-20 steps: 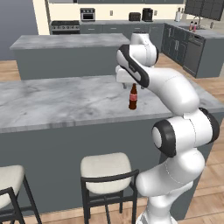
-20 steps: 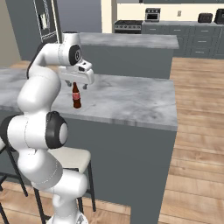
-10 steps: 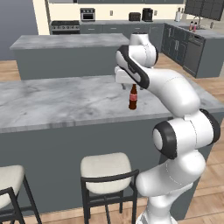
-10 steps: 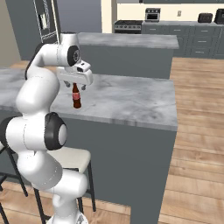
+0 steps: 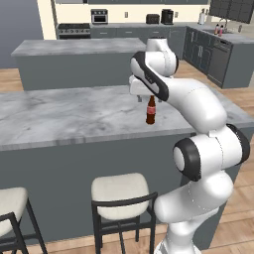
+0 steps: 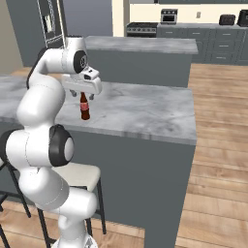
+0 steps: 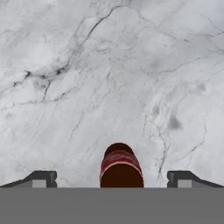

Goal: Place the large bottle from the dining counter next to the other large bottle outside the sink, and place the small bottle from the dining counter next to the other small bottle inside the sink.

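The small bottle (image 5: 151,111), dark brown with a red label, stands upright on the dining counter (image 5: 74,111) near its right end. My gripper (image 5: 150,98) hangs open just above it, jaws pointing down on either side of the cap without touching. From the other side, the gripper (image 6: 83,95) sits over the same small bottle (image 6: 85,107). In the hand view the bottle's red label (image 7: 120,166) lies centred between the fingertips (image 7: 42,178). The large bottle from the dining counter is out of view. The sink and the other bottles show small at the far back right.
A second marble-topped island (image 5: 84,47) stands behind the counter. Dark cabinets and a worktop (image 5: 223,37) with tiny items run along the back right. Stools (image 5: 121,191) stand at the counter's near side, and wooden floor (image 6: 218,145) lies to the right.
The hand has edged slightly sideways, settling more squarely over the small bottle. The bottle has not moved and the jaws stay open.
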